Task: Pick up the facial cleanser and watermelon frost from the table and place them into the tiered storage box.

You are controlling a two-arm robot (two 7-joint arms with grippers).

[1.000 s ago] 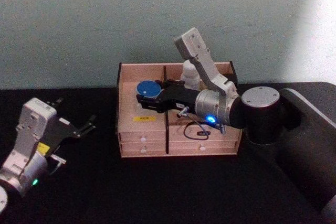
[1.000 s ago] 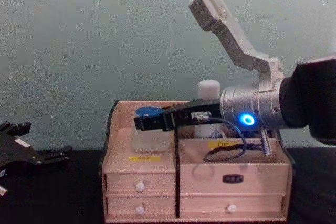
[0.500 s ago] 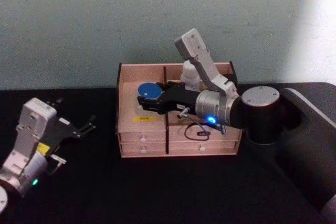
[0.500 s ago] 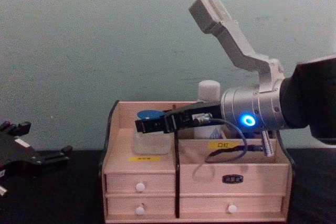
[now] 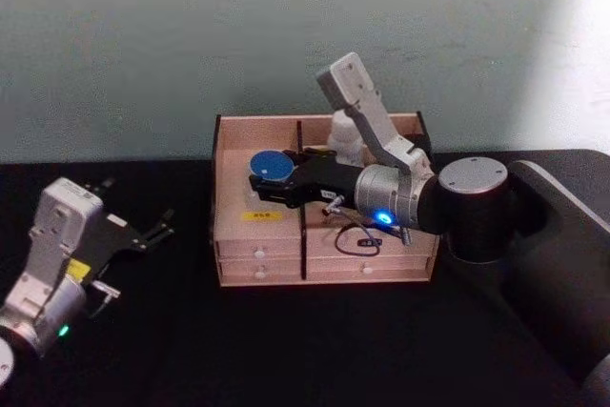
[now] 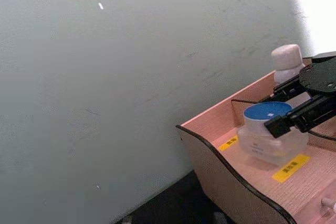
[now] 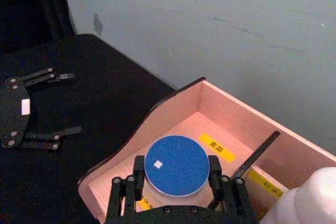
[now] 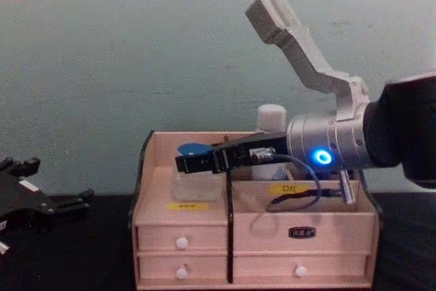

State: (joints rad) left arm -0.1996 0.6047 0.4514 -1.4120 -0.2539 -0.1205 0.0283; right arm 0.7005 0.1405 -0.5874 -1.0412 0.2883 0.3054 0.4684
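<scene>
The right gripper (image 5: pixel 262 181) is seen reaching across the tiered storage box (image 5: pixel 322 199) toward nine o'clock, and the watermelon frost (image 5: pixel 270 168) is caught between its black fingers (image 7: pixel 136 174), one on each side of the blue lid. In the chest view the jar (image 8: pixel 196 179) is set low in the left upper compartment, its clear base right at the wooden floor just behind the yellow label (image 8: pixel 187 206), though contact with the floor cannot be confirmed. The grip is closed on the jar, the pads being pressed to its sides in the right wrist view (image 7: pixel 176 165). The facial cleanser (image 5: pixel 345 135) is stood upright in the rear right compartment, at about two o'clock from the jar, its white cap (image 8: pixel 271 116) showing behind the right arm. From the left wrist view the bottle (image 6: pixel 286 62) and the jar (image 6: pixel 270 132) are both seen inside the box (image 6: pixel 220 166), with a divider between them. The left gripper (image 5: pixel 143 232) is parked over the black table (image 5: pixel 286 350) well out at nine o'clock from the box, its fingers (image 7: pixel 44 74) spread apart and nothing held
</scene>
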